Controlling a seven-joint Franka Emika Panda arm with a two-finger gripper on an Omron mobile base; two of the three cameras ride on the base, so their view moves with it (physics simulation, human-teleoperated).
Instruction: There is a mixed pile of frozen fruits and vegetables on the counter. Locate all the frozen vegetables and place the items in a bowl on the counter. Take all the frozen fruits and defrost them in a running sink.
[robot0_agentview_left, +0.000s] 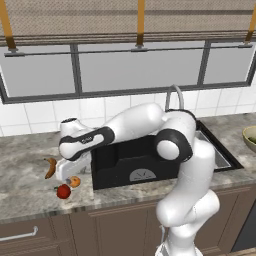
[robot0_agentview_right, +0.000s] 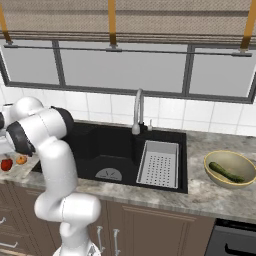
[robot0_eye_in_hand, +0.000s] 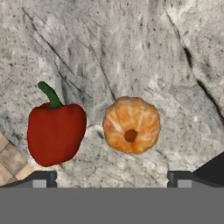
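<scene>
Closest to the hand camera, the orange (robot0_eye_in_hand: 131, 125) lies on the marbled surface (robot0_eye_in_hand: 131, 48), centred between the two dark fingertips (robot0_eye_in_hand: 39, 178) of the gripper (robot0_eye_in_hand: 111, 179), whose jaws stand spread wide and hold nothing. Just beside the orange sits a red pepper with a green stem (robot0_eye_in_hand: 56, 131), apart from it by a narrow gap. From the left base view, the hand hangs low over the orange (robot0_agentview_left: 74, 182), with the red pepper (robot0_agentview_left: 63, 191) just in front of the orange and the curved brown banana (robot0_agentview_left: 50, 167) near it, toward the wall. To the right of the orange lies the black sink (robot0_agentview_right: 110, 150) with its grey tap (robot0_agentview_right: 137, 112). Well beyond the sink from the orange, the tan bowl (robot0_agentview_right: 235, 159) holds the green vegetable (robot0_agentview_right: 226, 172).
</scene>
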